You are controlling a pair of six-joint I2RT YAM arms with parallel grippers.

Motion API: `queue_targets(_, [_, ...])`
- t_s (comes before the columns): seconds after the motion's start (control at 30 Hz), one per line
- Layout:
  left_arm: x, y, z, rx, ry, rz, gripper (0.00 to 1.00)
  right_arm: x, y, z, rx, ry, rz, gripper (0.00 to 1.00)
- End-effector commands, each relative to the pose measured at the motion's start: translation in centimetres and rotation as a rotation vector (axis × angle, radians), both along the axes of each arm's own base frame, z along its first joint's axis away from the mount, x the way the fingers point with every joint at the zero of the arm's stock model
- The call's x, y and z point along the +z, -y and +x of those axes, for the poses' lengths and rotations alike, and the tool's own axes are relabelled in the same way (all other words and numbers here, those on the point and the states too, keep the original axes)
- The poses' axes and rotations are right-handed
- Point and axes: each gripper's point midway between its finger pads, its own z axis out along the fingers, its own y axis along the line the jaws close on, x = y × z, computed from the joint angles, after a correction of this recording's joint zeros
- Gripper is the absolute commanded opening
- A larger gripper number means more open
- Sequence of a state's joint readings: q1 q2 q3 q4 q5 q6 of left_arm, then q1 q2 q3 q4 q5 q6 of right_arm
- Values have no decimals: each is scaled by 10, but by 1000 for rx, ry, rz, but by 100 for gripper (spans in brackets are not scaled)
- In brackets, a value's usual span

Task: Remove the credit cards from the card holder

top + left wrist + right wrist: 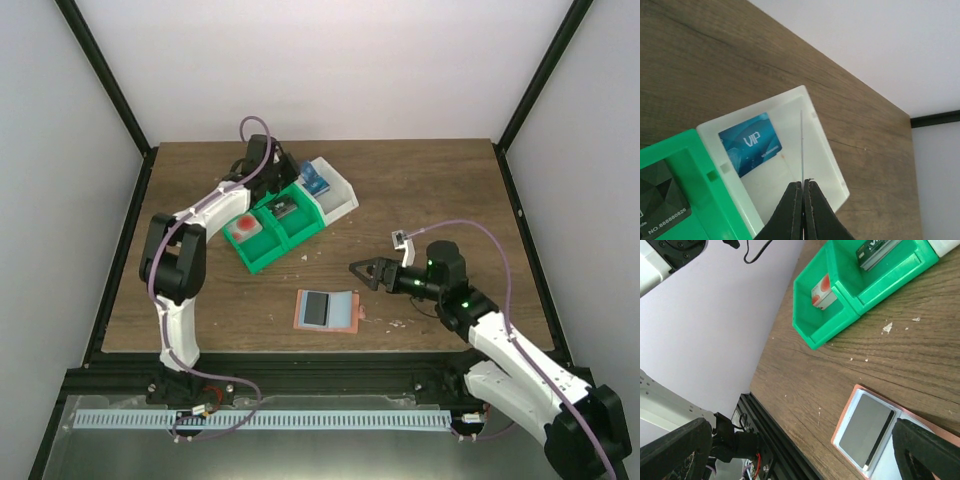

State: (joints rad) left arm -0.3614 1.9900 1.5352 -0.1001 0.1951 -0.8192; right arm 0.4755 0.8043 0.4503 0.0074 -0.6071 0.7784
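The salmon-brown card holder (348, 318) lies open on the table in front of the arms, with a grey card (318, 308) in its left half. It also shows in the right wrist view (844, 412), with the grey card (867, 429) in it. My right gripper (365, 272) is open and empty, just right of the holder; its fingers (675, 450) frame that view. My left gripper (803, 183) is shut on a thin card (802, 145) seen edge-on, held over the bin's white compartment (827, 160). A blue VIP card (750, 142) lies in that compartment.
The green-and-white bin (268, 255) stands at the back left. Its green compartments hold a black card (660, 197) and a red-and-white item (821, 290). Small white crumbs (886, 328) lie on the wood between bin and holder. A black frame edges the table.
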Motion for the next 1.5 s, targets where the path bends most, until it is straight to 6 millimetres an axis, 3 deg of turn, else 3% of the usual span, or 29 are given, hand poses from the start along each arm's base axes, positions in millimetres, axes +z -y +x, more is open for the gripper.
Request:
queue_targets(0.0, [-17,-3,5,42,-70,4,0,19,-4,7,7,46,11,100])
queue_targets(0.17, [-38,0,9,54,-136,12,0,16,-4,11,5,41,-7,100])
queue_targets(0.6, [-60,8,26,74,-149,-12,0,13,-3,17,-14,40,-43,100])
queue_targets(0.77, [-63,11,29,69,-145,-23,9,18,-1,20,-25,57,-68,100])
queue_targets(1.13, [-37,14,34,39,-62,-22,29,17,-2,20,-22,36,-74,100])
queue_targets(1.47, [15,-1,31,50,72,63,49,9,1,18,-31,7,-90,100])
